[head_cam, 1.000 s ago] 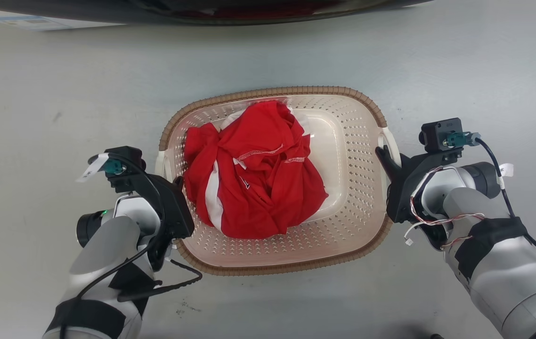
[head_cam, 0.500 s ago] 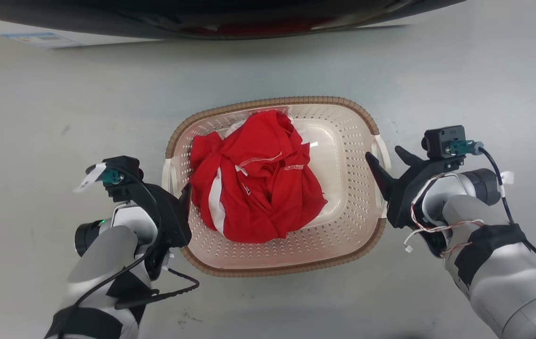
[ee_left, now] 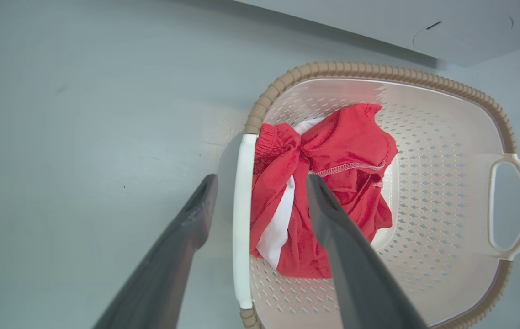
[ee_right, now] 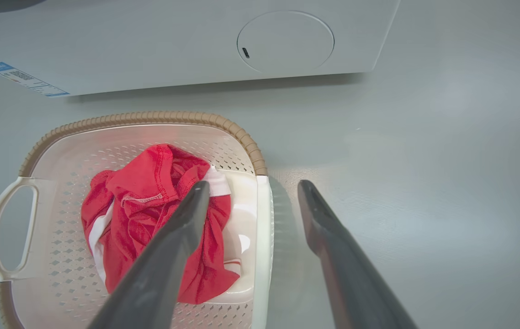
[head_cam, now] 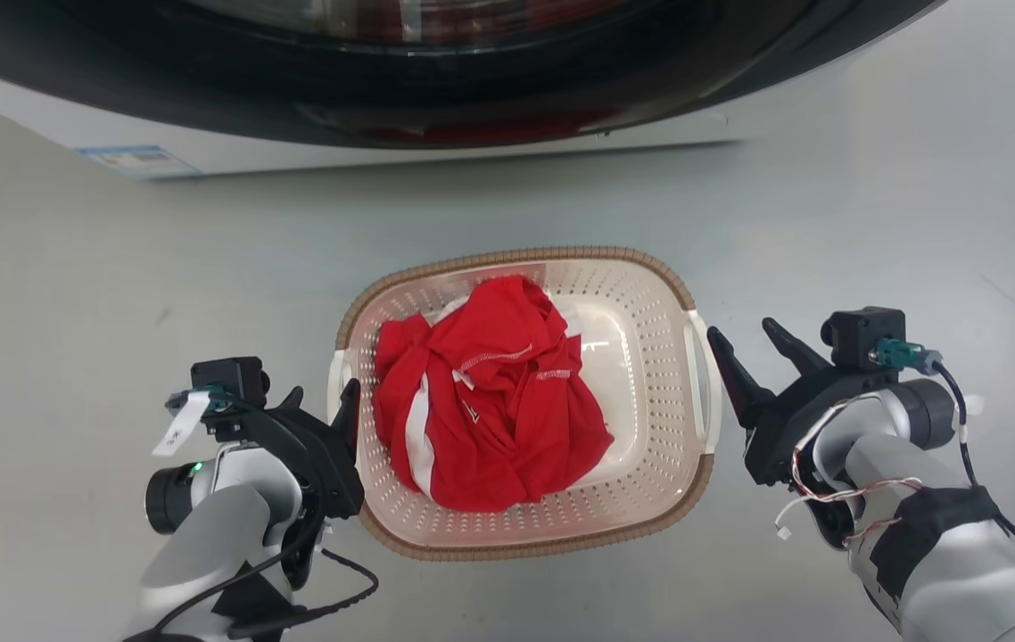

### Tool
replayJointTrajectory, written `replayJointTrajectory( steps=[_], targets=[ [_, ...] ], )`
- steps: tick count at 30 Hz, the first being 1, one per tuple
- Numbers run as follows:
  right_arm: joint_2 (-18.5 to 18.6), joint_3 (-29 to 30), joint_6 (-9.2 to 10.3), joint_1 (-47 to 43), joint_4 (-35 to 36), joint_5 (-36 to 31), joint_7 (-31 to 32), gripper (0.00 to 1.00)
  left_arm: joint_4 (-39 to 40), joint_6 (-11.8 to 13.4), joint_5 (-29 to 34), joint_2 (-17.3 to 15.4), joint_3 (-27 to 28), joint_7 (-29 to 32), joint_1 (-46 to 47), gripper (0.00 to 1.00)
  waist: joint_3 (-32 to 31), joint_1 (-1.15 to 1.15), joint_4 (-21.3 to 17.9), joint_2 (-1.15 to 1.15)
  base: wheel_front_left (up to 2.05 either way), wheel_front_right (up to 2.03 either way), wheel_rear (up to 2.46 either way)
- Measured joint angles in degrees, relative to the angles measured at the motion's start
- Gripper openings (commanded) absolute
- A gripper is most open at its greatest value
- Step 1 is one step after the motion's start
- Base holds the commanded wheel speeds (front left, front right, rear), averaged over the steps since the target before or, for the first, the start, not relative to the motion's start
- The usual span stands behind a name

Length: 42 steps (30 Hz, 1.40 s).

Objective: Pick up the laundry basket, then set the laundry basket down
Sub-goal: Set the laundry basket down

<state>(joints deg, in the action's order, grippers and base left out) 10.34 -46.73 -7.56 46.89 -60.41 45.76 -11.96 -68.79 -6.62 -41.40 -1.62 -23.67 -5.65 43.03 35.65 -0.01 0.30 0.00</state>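
1. Your left end effector [head_cam: 322,403] now has its fingers apart, one on either side of the left handle [ee_left: 241,219]. A second ago no gap showed between them. I cannot tell whether a finger touches the handle.
2. Your right end effector [head_cam: 742,337] is spread too, just beside the right handle [ee_right: 263,246]. It was clamped on that handle a second ago.
3. The basket [head_cam: 641,446] sits level on the floor [head_cam: 70,312] between your arms, with the red shirt [head_cam: 490,419] heaped inside it.
4. The washer [head_cam: 436,80] takes up more of the head view than before. That shift is the camera's, not the basket's.
5. Both grips are released, so the set-down looks done. You probably only need to draw both arms clear without snagging a handle.
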Motion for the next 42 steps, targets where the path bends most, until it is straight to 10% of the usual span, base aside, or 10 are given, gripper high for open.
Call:
replayJointTrajectory(
  steps=[22, 42],
  targets=[
    [2.09, 3.39, 0.18, -7.91, 6.90, 1.12, -2.32, 1.00, 7.62, -0.32, 3.61, -2.70, -1.19, -8.64, -7.42, 1.00, -15.69, 0.00, -0.26, 0.00, 0.00, 0.00, 0.00],
    [7.62, 10.96, 9.83, -18.88, 27.95, -5.69, -2.33, 1.00, 34.15, 8.23, 11.23, -7.76, 0.92, -8.66, -21.47, 1.00, -25.68, 0.00, 0.14, 0.00, 0.00, 0.00, 0.00]
  ],
)
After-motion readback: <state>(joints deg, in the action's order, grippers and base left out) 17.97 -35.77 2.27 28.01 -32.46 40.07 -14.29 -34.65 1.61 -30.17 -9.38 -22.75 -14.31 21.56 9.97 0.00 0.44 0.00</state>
